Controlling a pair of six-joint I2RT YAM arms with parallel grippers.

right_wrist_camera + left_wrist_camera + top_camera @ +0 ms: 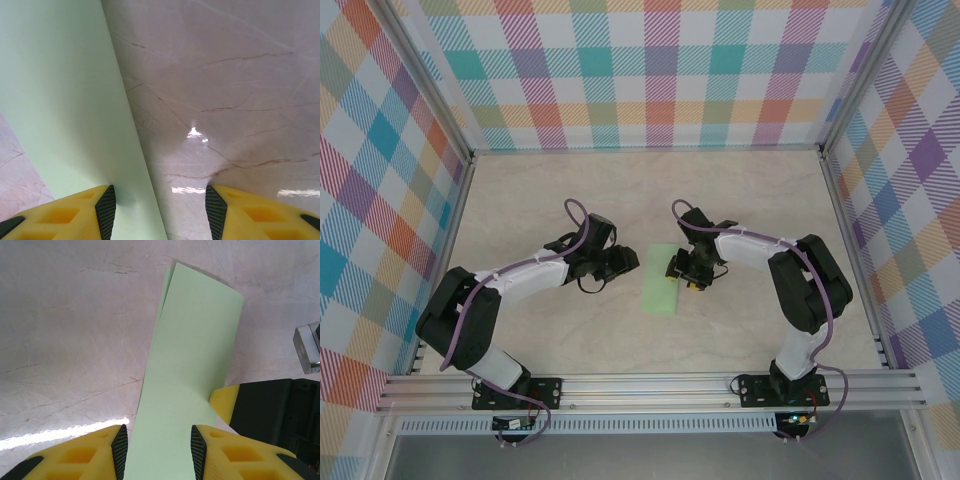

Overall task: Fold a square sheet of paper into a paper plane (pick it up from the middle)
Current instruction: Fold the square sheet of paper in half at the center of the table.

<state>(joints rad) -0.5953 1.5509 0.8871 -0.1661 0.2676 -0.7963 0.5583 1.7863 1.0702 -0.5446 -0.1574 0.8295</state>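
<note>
The pale green sheet of paper (660,281) lies on the table between the two arms, folded into a long narrow rectangle with no pointed dart shape. In the left wrist view the paper (192,355) runs away from me, a lower layer peeking out along its far left edge. My left gripper (159,454) is open and hovers beside the strip. My right gripper (160,214) is open too. Its left finger (105,212) rests over the paper (65,100), and the paper's long edge runs between the jaws. From above, the left gripper (625,263) and right gripper (678,268) flank the strip.
The tabletop (540,200) is pale marble-patterned. Plaid walls (650,70) close the back and both sides. An aluminium rail (650,385) runs along the near edge by the arm bases. The right gripper's yellow finger (227,402) shows beside the paper in the left wrist view.
</note>
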